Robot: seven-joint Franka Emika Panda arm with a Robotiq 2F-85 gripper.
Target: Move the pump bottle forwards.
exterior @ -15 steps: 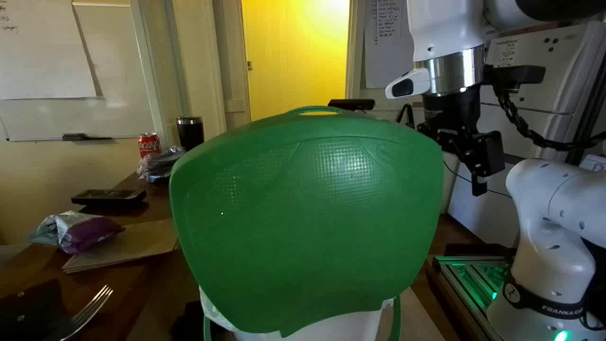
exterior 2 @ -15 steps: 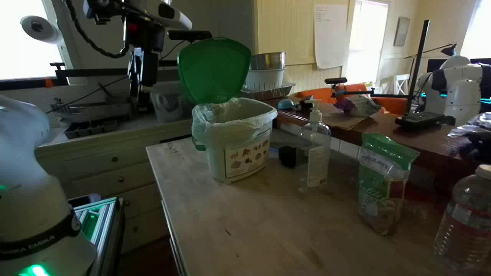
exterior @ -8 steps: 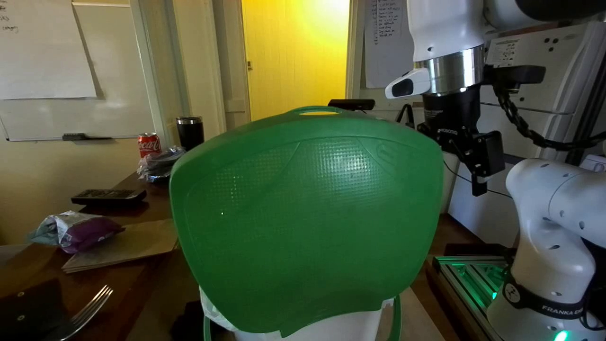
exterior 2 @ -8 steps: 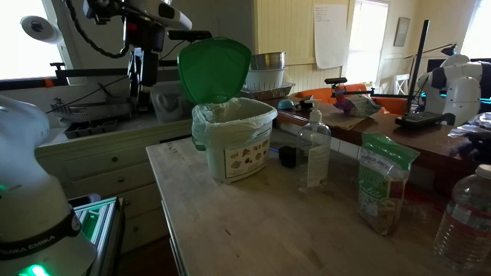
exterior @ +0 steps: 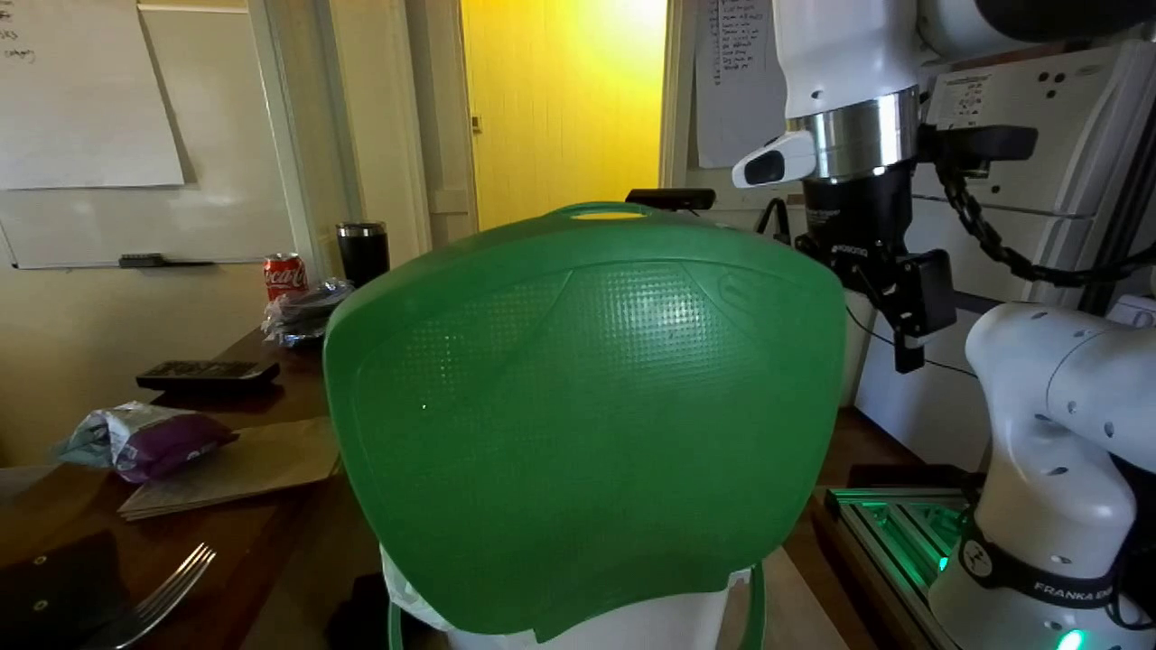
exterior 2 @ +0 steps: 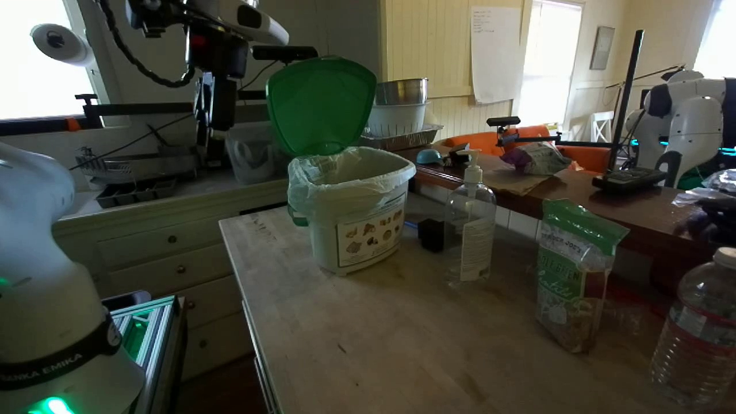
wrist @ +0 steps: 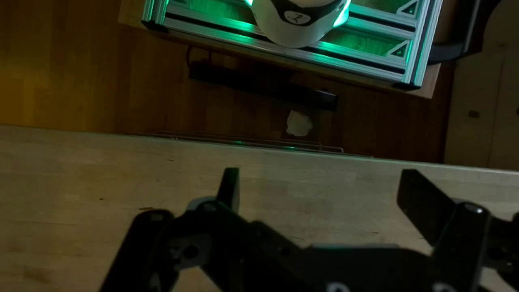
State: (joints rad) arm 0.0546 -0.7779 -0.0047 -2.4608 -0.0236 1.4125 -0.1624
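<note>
My gripper (wrist: 319, 174): it is spread wide; in the wrist view my two fingers (wrist: 230, 186) are well apart, and the wooden tabletop (wrist: 304, 194) is seen between them. In both exterior views it hangs in the air, pointing downwards.
Pump bottle (exterior 2: 471, 230): in an exterior view it stands upright on the tabletop, transparent, with a white pump on top, well apart from my gripper.
Bin (exterior 2: 328, 236): it is to the left of the bottle in that view, with a pale liner over its rim; its green lid (exterior: 587, 424) is raised.
Black object (exterior 2: 431, 234): just beside the bottle, on the bin's side; if they touch, I cannot tell.
Bag (exterior 2: 575, 282): to the right of the bottle, upright, green at its top.
Water bottle (exterior 2: 693, 333): near the bag, at the right edge.
My base (wrist: 302, 24): in the wrist view it stands at a metal frame (wrist: 227, 35), which is lit green.
</note>
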